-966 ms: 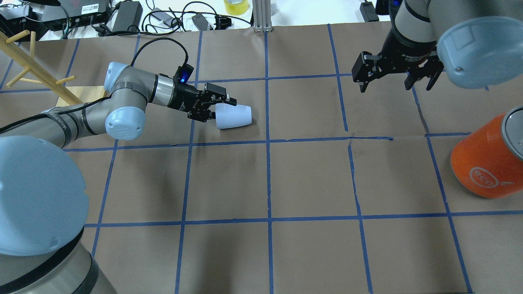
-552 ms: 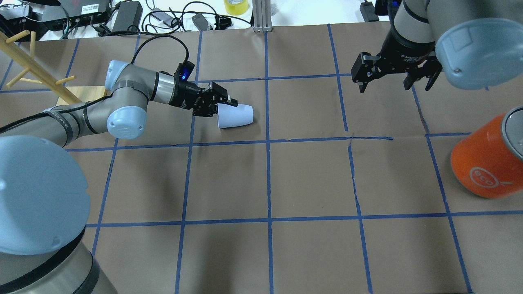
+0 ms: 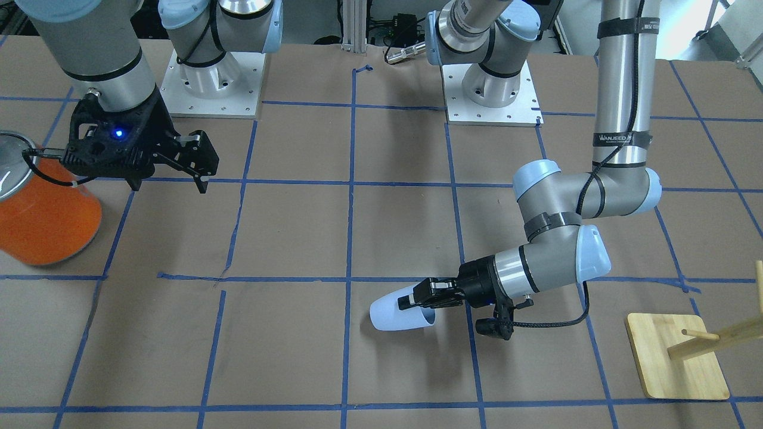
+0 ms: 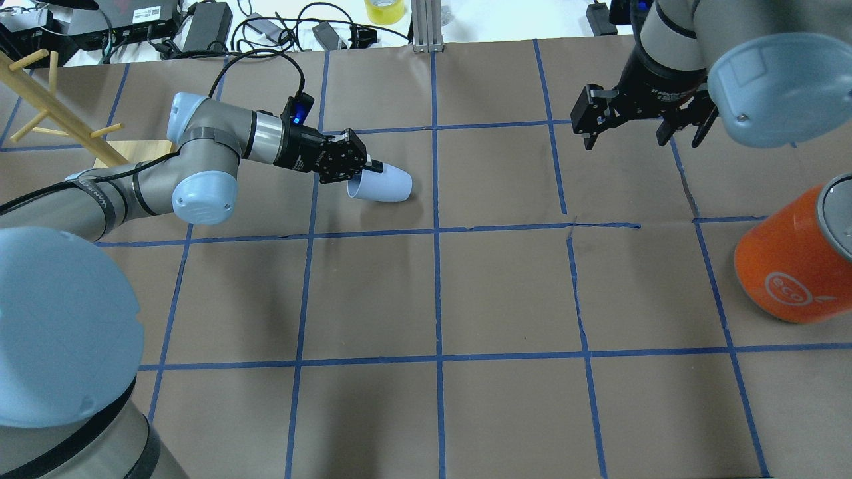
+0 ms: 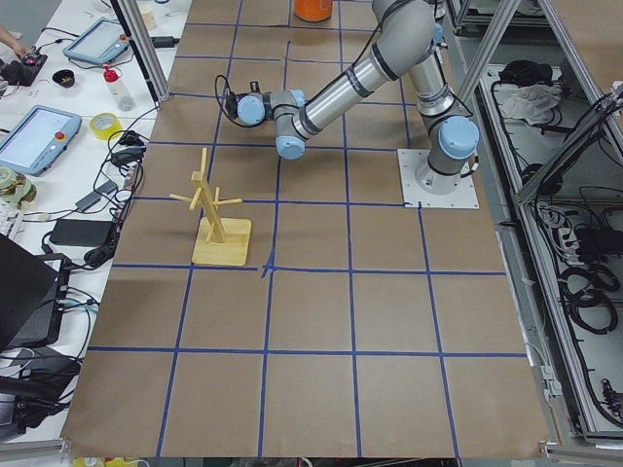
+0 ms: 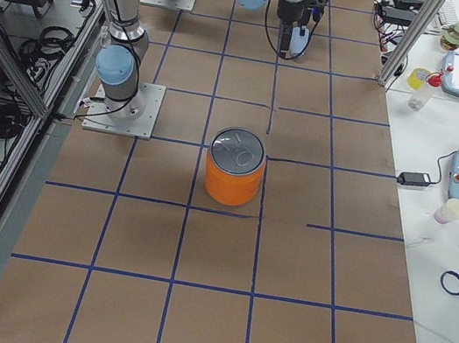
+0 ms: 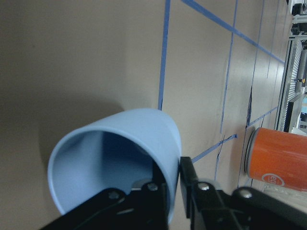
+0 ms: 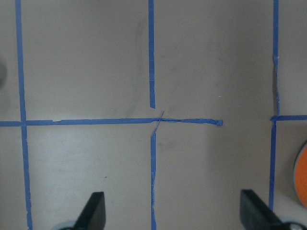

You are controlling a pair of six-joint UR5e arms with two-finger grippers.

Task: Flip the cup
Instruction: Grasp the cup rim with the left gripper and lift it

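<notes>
Shows the cup (image 4: pixel 379 185) tipped on its side at upper left of centre in the overhead frame, its wall clamped by the left hand (image 4: pixel 365 174), one finger inside and one outside, and the right hand (image 4: pixel 642 133) spread apart above the brown surface (image 4: pixel 506 293) at upper right, apart from the orange can (image 4: pixel 792 266).

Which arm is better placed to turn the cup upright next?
Left: the left claw is shut on the cup at its rim, one finger inside. The right claw hangs open, far off by the orange can.
</notes>
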